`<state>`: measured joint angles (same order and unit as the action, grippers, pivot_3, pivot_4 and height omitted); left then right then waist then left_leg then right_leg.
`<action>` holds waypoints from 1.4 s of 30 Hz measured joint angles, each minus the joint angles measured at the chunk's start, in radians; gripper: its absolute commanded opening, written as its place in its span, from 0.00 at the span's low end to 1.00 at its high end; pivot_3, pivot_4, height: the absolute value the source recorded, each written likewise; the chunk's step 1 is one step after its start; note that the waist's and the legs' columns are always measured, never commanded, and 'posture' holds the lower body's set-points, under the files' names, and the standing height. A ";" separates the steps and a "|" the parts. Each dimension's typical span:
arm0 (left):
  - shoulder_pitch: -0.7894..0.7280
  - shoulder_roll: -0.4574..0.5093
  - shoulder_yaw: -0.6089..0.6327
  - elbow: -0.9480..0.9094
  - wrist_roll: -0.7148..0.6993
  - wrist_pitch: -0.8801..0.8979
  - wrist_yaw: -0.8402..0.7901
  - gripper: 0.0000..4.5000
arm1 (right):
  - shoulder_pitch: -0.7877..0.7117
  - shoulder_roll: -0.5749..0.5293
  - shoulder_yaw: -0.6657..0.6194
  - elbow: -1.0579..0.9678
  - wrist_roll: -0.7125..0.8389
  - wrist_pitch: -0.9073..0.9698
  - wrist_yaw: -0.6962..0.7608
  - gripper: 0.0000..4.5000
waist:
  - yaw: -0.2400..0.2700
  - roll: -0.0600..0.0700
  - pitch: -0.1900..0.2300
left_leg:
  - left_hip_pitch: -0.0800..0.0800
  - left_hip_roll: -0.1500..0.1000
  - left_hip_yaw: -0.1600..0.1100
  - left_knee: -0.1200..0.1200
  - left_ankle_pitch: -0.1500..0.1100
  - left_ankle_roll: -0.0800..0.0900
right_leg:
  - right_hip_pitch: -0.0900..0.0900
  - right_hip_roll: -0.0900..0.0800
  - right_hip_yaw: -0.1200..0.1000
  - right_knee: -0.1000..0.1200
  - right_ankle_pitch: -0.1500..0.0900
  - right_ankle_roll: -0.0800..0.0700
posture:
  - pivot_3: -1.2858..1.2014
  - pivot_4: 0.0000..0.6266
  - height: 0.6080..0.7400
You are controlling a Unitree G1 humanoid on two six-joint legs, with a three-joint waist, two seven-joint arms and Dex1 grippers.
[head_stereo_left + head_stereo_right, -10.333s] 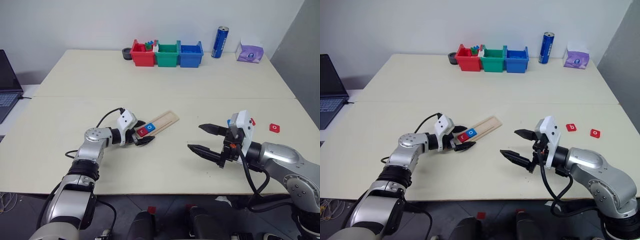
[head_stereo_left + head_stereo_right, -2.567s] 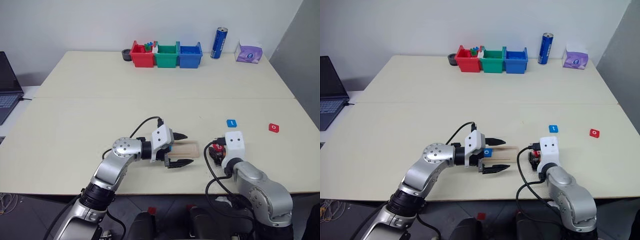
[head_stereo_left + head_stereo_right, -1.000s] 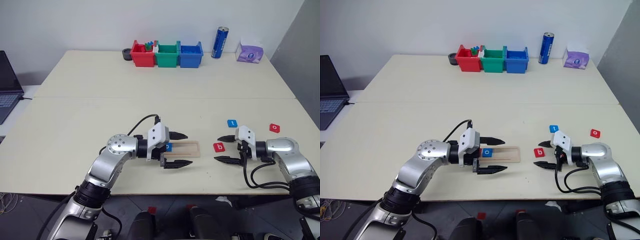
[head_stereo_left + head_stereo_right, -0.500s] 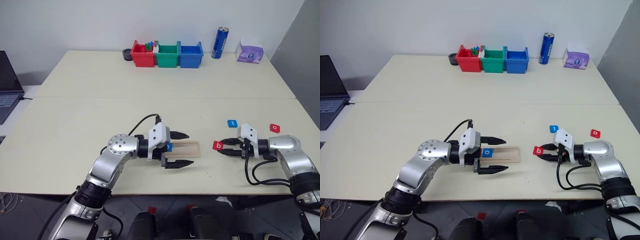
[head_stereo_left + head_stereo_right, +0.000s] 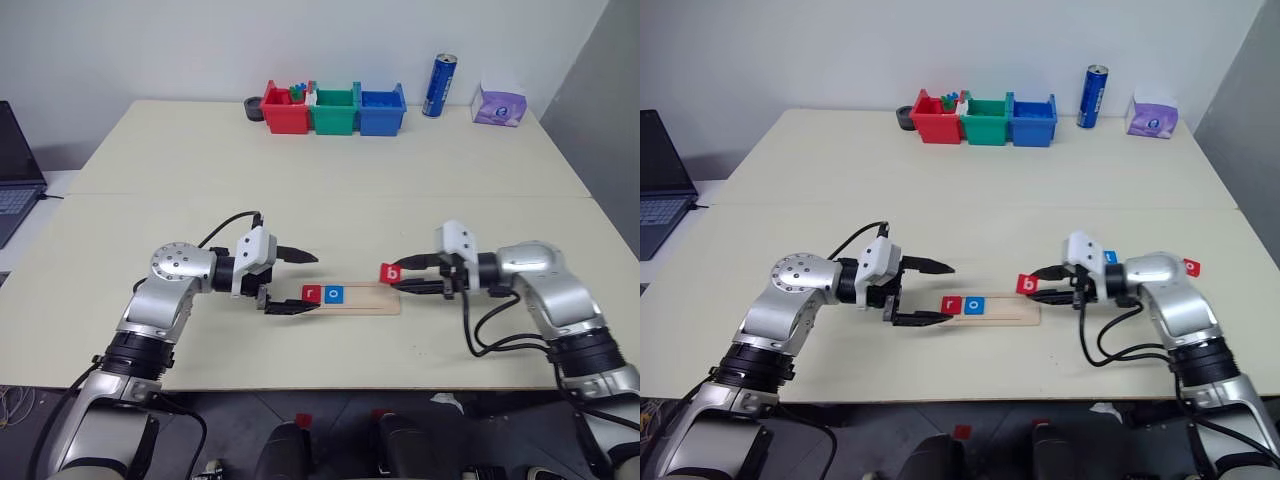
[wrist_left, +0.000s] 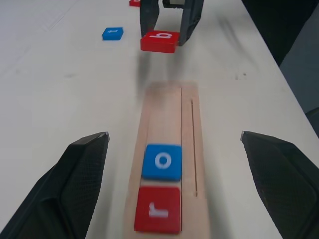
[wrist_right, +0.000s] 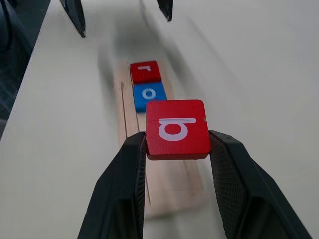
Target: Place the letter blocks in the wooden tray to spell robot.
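Pale surface (image 5: 300,180) carries the whole job, with bins, a can and a tissue pack along its far edge and a laptop off to the robot's left.

Right claw (image 5: 408,278) is pinched on the red "b" tile (image 5: 391,271), one finger on each side edge, the letter facing up. It holds the tile raised just above the tray (image 5: 375,298), over the right-hand end of it. In the right wrist view the tile sits square between the fingers (image 7: 122,189), with the bare groove below and the "o" and "r" ahead.

Left claw (image 5: 290,282) is spread wide and holds nothing. It hangs at the tray's left end, its fingers apart on either side of that end, touching no tile as far as I can tell.

In the tray, the red "r" (image 5: 311,293) and blue "o" (image 5: 334,294) lie side by side at the left end, a small gap between them, so two of five letters are placed. The third is in hand, and I judge it needs to go down next to the "o".

Left to do: a blue "t" (image 5: 1110,257) and a red "o" (image 5: 1190,267) wait on the surface beyond the right arm, well apart from the tray.
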<state>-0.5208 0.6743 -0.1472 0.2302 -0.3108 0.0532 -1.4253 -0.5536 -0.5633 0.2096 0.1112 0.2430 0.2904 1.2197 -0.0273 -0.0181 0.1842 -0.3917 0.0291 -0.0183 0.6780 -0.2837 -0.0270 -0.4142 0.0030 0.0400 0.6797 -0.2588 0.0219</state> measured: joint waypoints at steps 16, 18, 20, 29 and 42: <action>0.015 0.002 -0.001 0.017 0.021 -0.021 -0.018 1.00 | -0.012 0.080 0.077 0.085 -0.082 -0.046 -0.042 0.32 | -0.001 0.000 0.000 | -0.007 0.000 -0.001 0.001 0.000 0.000 | -0.006 -0.001 -0.001 0.002 0.000 0.000 | 0.52 0.24 1.00; 0.015 0.001 -0.001 0.015 0.021 -0.020 -0.015 1.00 | -0.016 0.090 0.086 0.093 -0.098 -0.060 -0.043 0.32 | -0.001 0.000 0.000 | -0.007 0.000 -0.001 0.001 0.000 0.000 | -0.006 -0.001 -0.001 0.002 0.000 0.000 | 0.52 0.24 1.00; 0.015 -0.002 -0.001 0.014 0.022 -0.020 -0.007 1.00 | -0.017 0.107 0.089 0.106 -0.106 -0.068 -0.044 0.32 | -0.001 0.000 0.000 | -0.007 0.000 -0.001 0.001 0.000 0.000 | -0.006 -0.001 -0.001 0.002 0.000 0.000 | 0.52 0.24 1.00; 0.015 -0.003 -0.001 -0.001 0.021 -0.017 -0.001 1.00 | -0.047 0.130 0.099 0.168 -0.144 -0.109 -0.044 0.32 | -0.002 0.000 0.000 | -0.006 0.000 -0.001 0.001 0.000 0.000 | -0.006 -0.001 -0.001 0.002 0.000 0.000 | 0.52 0.24 1.00; 0.034 -0.002 -0.001 -0.027 0.021 -0.016 0.000 1.00 | -0.060 0.142 0.112 0.214 -0.166 -0.155 -0.029 0.32 | -0.002 0.000 0.000 | -0.006 0.000 -0.001 0.001 0.000 0.000 | -0.006 -0.001 -0.001 0.002 0.000 0.000 | 0.52 0.24 1.00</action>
<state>-0.4863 0.6719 -0.1486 0.2030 -0.2894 0.0373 -1.4256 -0.6140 -0.4208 0.3216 0.3250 0.0774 0.1352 1.1912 -0.0288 -0.0180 0.1842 -0.3980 0.0289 -0.0194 0.6795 -0.2836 -0.0272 -0.4203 0.0018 0.0391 0.6817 -0.2585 0.0216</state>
